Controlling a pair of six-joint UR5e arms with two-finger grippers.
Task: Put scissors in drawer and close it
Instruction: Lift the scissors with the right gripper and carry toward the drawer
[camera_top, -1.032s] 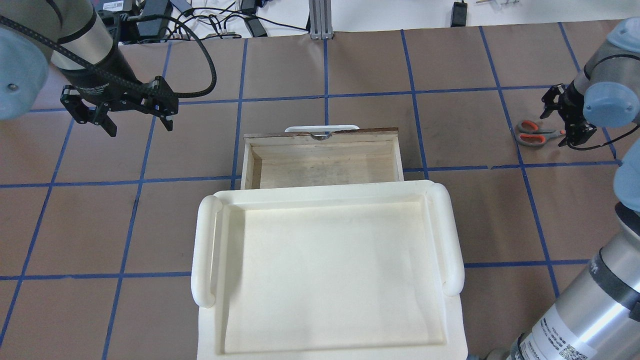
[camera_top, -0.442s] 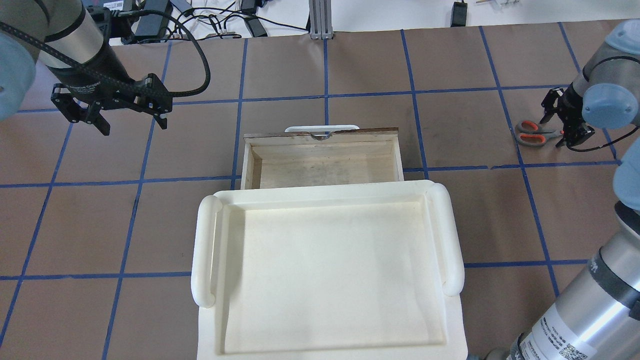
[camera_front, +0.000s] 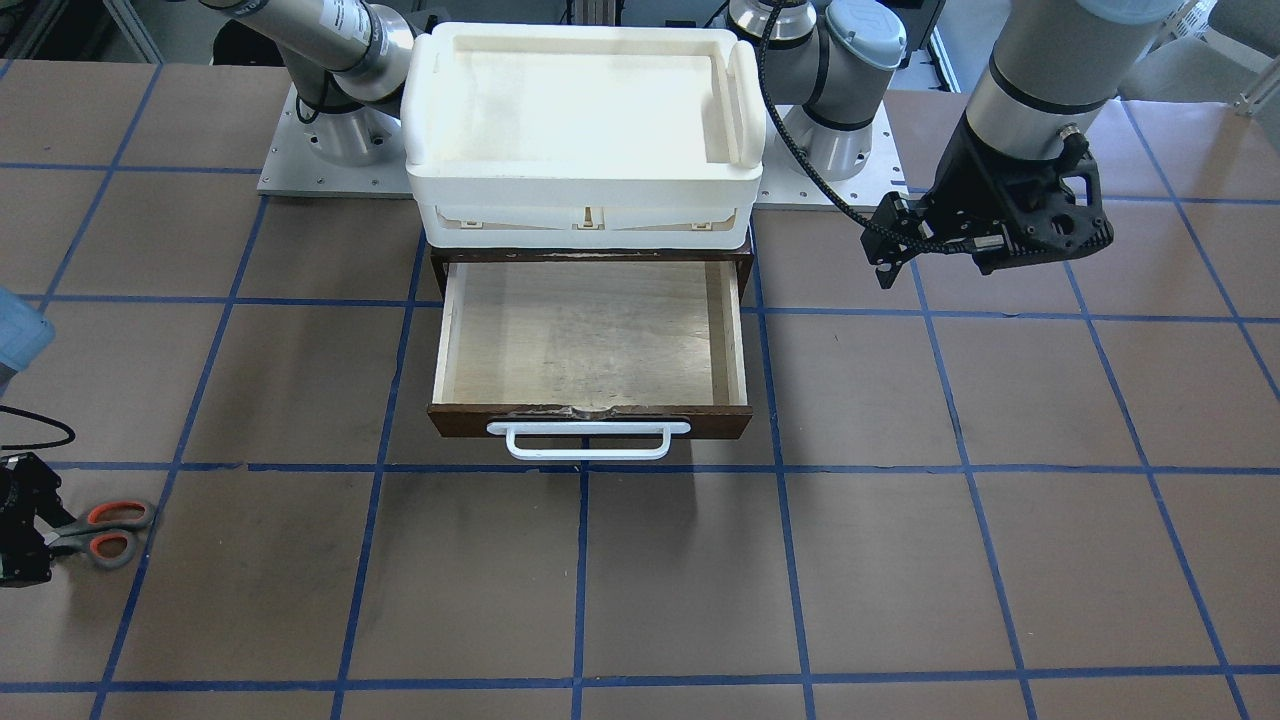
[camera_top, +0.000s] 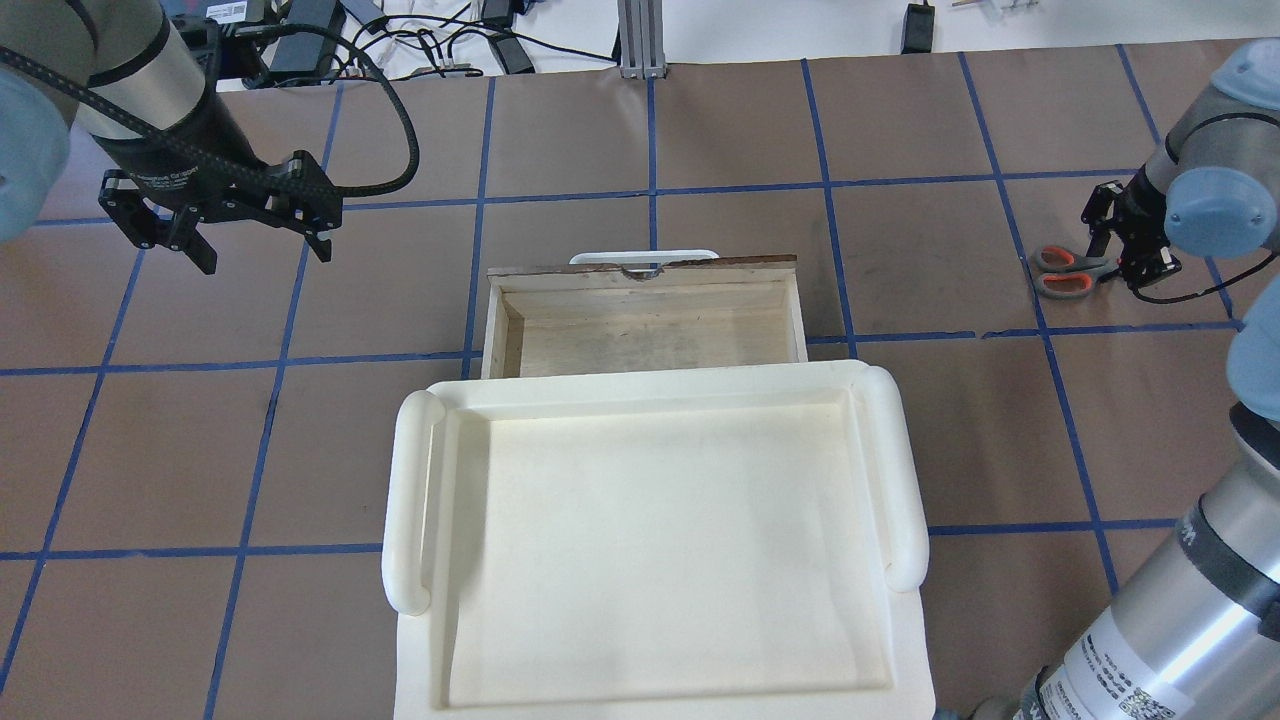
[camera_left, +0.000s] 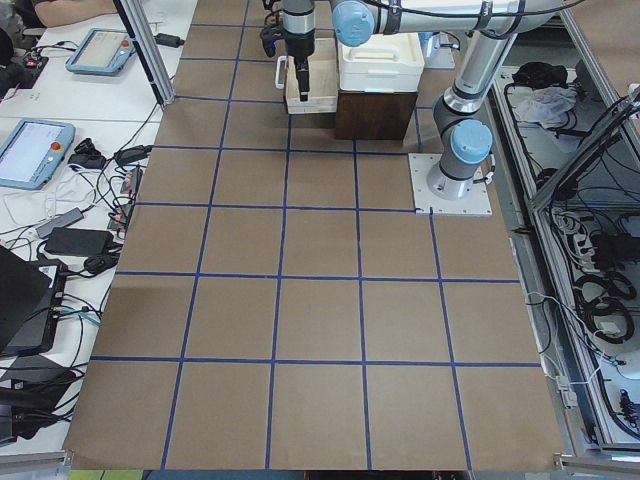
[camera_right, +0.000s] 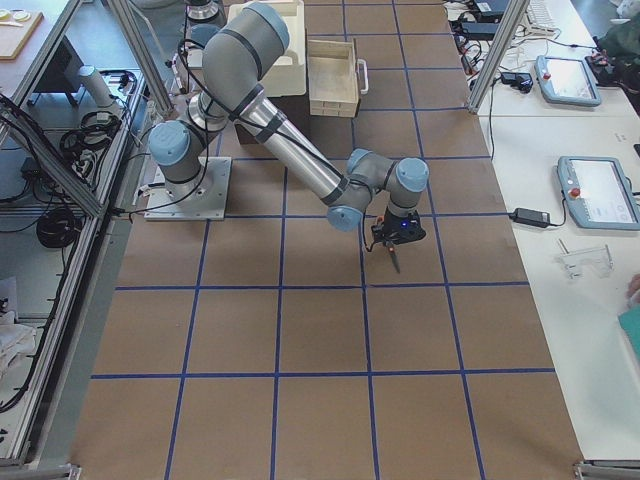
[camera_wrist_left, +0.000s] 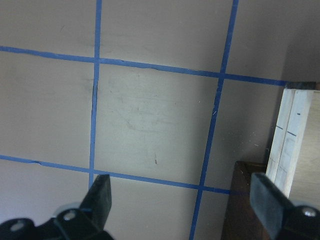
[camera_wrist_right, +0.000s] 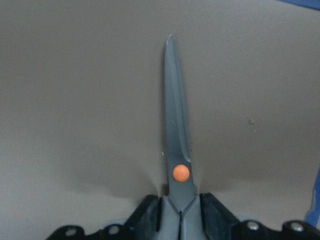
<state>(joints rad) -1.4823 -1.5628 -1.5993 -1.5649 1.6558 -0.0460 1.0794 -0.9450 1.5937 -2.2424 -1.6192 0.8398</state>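
My right gripper pinches the one pair of scissors; my left gripper hangs spread. One drawer stands open, its pale floor bare, under one white tray.

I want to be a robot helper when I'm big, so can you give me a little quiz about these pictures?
1. True or false: the drawer is pushed shut.
2. What is the right gripper clamped on? A the scissors; B a pencil; C nothing.
3. Fill in: the left gripper hangs over the table with its fingers ____ (open or shut).

Key: 1 false, because it is pulled out and bare inside. 2 A. 3 open.
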